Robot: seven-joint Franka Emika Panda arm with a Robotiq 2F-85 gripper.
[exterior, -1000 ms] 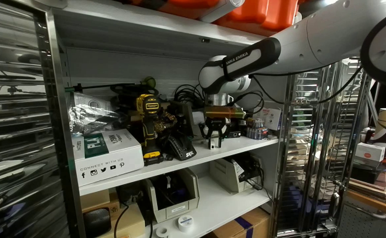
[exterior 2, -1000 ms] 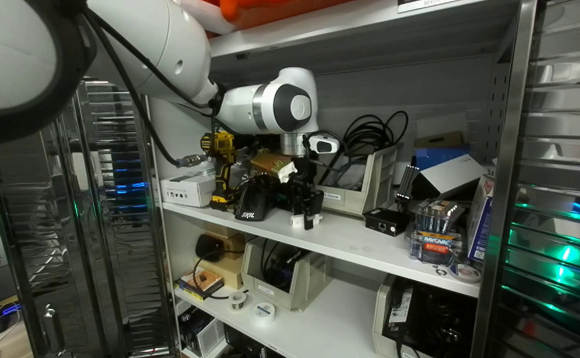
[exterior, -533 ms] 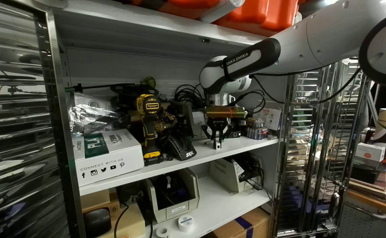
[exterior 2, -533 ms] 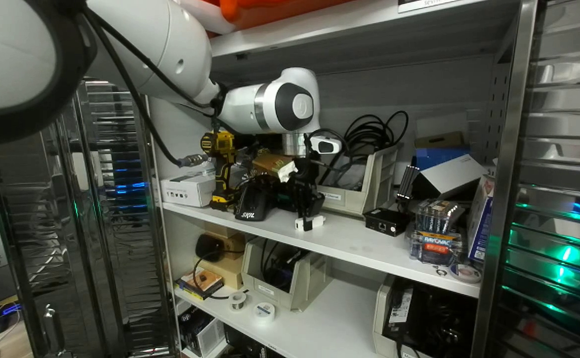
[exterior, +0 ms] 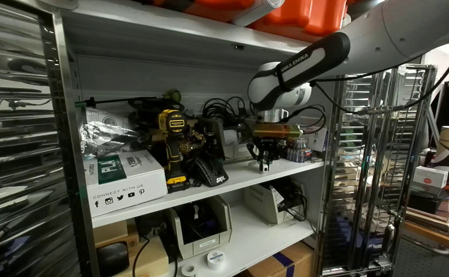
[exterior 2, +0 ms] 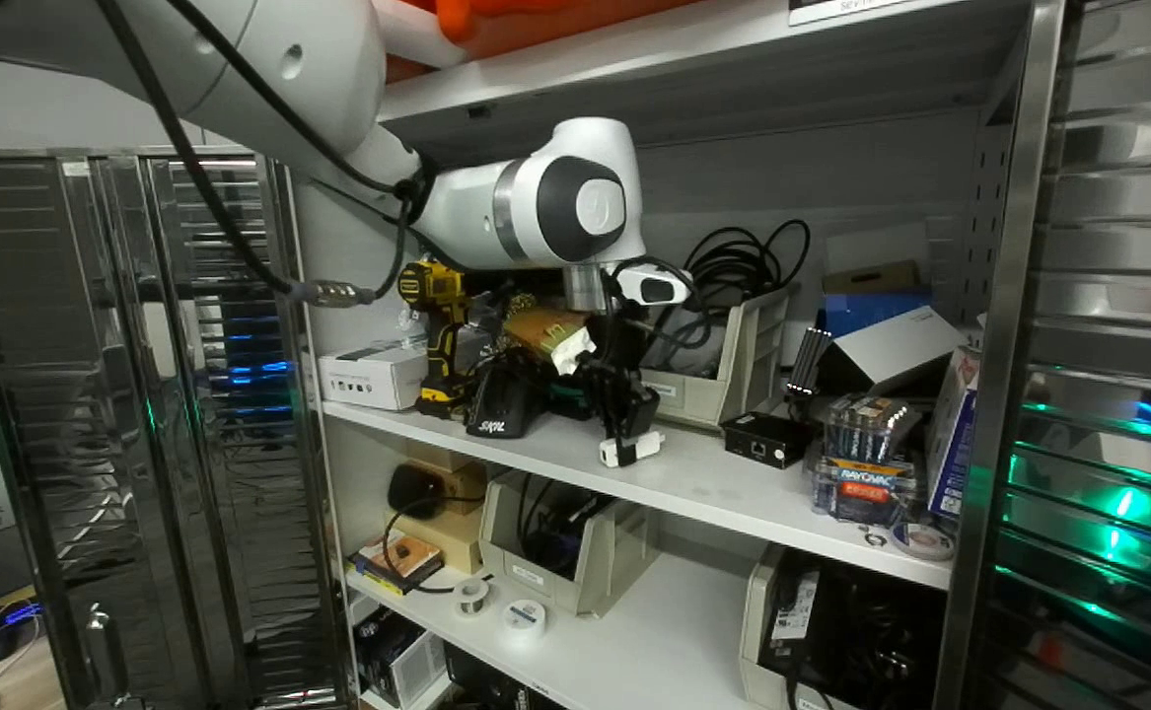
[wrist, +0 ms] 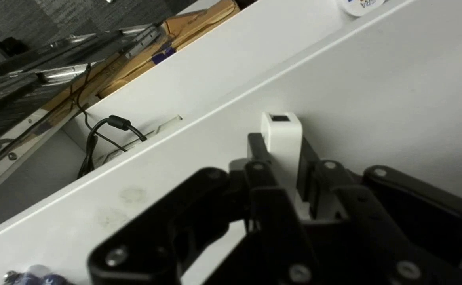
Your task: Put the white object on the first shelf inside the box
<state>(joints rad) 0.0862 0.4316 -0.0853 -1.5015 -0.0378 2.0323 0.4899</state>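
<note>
A small white block (wrist: 284, 138) with a dark square port in its end sits between my fingers (wrist: 257, 144). My gripper (wrist: 282, 149) is shut on it, one finger on each side. It shows below the fingertips in both exterior views, as a white block (exterior 2: 646, 446) and a white end (exterior: 263, 169). It is slightly tilted. I cannot tell whether it touches the first shelf (exterior 2: 683, 475) under it or hangs just above. The first shelf is a wide pale board with a front lip. A grey open-front bin (exterior 2: 679, 394) with cables stands on it behind the gripper.
On the same shelf stand a yellow drill (exterior 2: 445, 335), a black SKIL charger (exterior 2: 498, 412), a white box (exterior: 130, 184), a black network box (exterior 2: 764, 441) and battery packs (exterior 2: 861, 473). More grey bins (exterior 2: 536, 582) stand on the shelf below. The upper board (exterior 2: 654, 49) hangs overhead.
The jaws have closed on the white block. The arm and gripper have then shifted to the right in both exterior views, and the white block has moved with them and tilted a little.
</note>
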